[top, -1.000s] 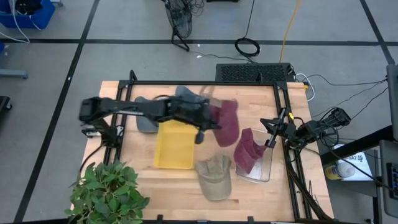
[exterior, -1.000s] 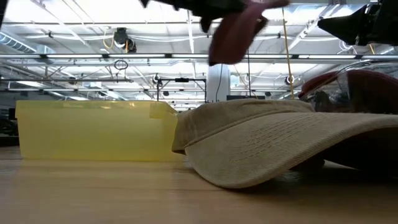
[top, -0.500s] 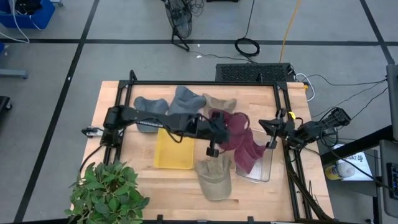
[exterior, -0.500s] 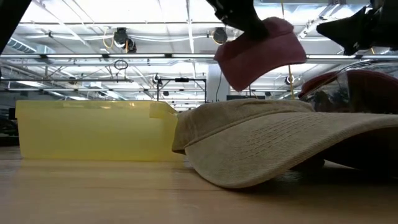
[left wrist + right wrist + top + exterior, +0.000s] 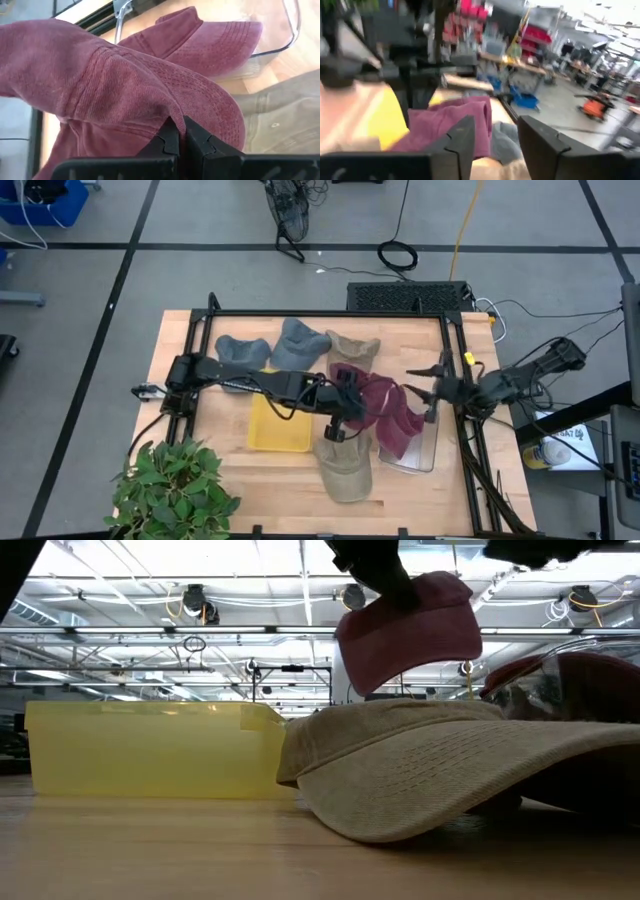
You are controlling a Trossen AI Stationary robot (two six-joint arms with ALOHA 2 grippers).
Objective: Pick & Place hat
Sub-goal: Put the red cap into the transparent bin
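My left gripper (image 5: 347, 398) is shut on a maroon hat (image 5: 378, 395), held in the air over the table's middle, above a khaki hat (image 5: 345, 465) and next to a clear bin (image 5: 428, 452). A second maroon hat (image 5: 400, 432) lies in that bin. In the low view the held maroon hat (image 5: 410, 632) hangs above the khaki hat (image 5: 460, 770). My right gripper (image 5: 430, 387) stands open at the right, just beyond the held hat, with nothing between its fingers (image 5: 465, 137). My left gripper pinches the maroon hat between its two fingers (image 5: 172, 137), at the cloth edge where the stitched brim (image 5: 186, 114) meets the crown. The arm reaches in from the table's left, slanting down. The hat is lifted clear and hangs below the fingers, its brim drooping.
A yellow tray (image 5: 280, 422) lies left of the khaki hat. Three more hats lie along the far edge: blue-grey (image 5: 240, 352), grey-blue (image 5: 300, 342), khaki (image 5: 353, 345). A potted plant (image 5: 175, 492) stands at the near left corner. A black frame (image 5: 330, 314) rims the table.
My left gripper has carried the maroon hat toward the table's right and near edge, up to the clear bin, and the hat has swung round and sunk a little. My right gripper has opened and reached toward the hat.
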